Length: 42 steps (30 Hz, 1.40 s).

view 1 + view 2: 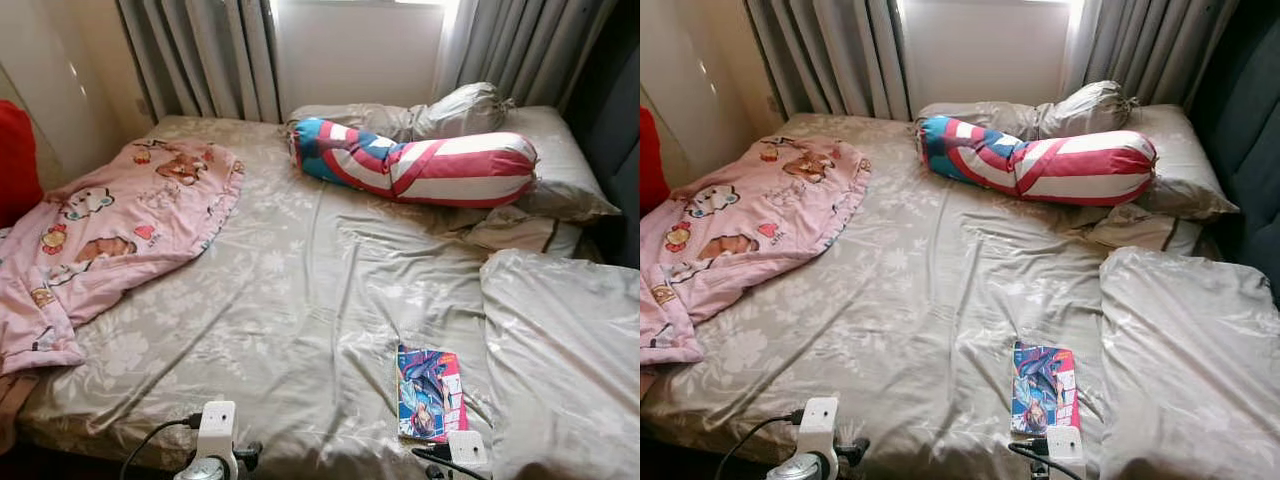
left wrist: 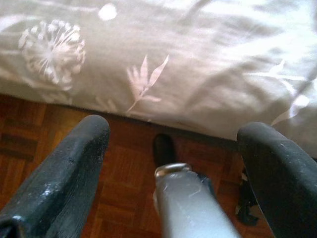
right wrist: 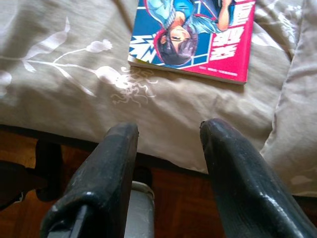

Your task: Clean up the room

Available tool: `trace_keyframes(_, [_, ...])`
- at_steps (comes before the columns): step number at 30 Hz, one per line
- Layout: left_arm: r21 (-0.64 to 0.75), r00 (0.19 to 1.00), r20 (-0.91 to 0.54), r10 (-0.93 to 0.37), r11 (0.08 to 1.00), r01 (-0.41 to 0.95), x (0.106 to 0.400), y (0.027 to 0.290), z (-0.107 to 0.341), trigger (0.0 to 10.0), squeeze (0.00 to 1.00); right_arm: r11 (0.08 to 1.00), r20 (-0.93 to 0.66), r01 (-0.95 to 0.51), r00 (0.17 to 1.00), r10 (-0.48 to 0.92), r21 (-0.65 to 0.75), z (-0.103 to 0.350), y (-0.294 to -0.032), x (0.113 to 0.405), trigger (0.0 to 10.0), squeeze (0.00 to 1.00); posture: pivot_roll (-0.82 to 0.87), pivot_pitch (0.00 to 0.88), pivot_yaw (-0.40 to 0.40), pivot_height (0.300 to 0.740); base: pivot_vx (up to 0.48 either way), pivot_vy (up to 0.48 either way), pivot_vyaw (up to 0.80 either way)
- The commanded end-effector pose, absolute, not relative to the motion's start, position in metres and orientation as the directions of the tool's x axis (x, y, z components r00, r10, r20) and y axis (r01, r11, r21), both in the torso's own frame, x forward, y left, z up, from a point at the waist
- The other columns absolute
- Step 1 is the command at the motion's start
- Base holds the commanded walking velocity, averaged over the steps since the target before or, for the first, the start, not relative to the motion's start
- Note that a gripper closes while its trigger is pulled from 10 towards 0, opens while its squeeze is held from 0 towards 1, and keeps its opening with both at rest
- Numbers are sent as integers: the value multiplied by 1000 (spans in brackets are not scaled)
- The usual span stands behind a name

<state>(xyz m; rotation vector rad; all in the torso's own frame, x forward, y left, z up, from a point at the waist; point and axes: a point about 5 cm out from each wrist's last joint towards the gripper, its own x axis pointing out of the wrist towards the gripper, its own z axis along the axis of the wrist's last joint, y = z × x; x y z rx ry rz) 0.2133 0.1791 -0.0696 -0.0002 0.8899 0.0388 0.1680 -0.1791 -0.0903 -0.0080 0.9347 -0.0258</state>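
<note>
I judge tidying barely begun: the colourful glossy comic book [image 3: 195, 37] lies on the grey floral bed [image 1: 290, 300], near my right pincer [image 3: 168, 134], fingers apart, empty. Left pincer [image 2: 173, 144] also apart.

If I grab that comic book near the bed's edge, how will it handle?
The comic book looks thin and soft-covered, so it will likely flex. It lies flat on the soft sheet, so getting under it may be awkward. Its glossy cover could slip.
</note>
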Motion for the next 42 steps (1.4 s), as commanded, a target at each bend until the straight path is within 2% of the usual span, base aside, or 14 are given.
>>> trace_keyframes(1, [32,613,-789,39,999,-23,208,183,-72,10000,0,1000,-812,23,584,-25,-15,-92,-176,166,10000,0,-48,0,-4,740,0,0,0])
trace_keyframes(10, [26,614,-788,36,999,-26,209,183,-72,10000,0,1000,-804,20,594,-22,-13,-91,-169,169,10000,0,-47,14,-2,740,0,288,0])
trace_keyframes(42, [35,613,-789,35,999,-12,210,185,-71,10000,0,999,-782,-37,623,9,-18,-87,-160,178,10000,0,-40,30,-6,740,0,433,0])
